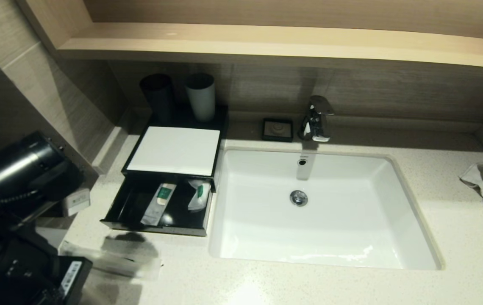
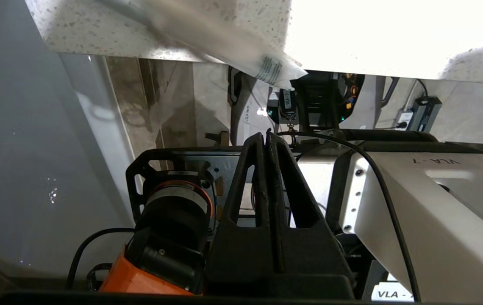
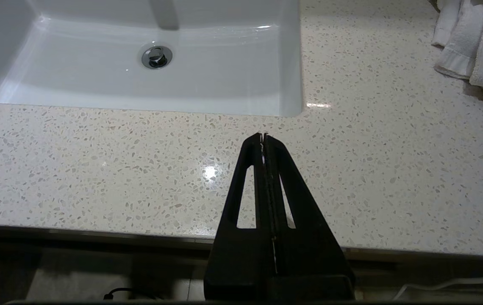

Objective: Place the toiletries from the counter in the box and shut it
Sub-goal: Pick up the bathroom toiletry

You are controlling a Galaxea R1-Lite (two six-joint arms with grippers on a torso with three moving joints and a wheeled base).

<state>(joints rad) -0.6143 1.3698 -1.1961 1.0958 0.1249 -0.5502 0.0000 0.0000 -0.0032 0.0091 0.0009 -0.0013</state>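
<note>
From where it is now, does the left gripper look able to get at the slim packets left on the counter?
Probably yes. The left gripper, shut and empty, sits just off the counter edge beside the slim packets, with nothing between them.

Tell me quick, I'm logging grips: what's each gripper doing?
Left gripper: shut, holding nothing, above the counter edge.
Right gripper: shut, empty, parked at the counter's front.
</note>
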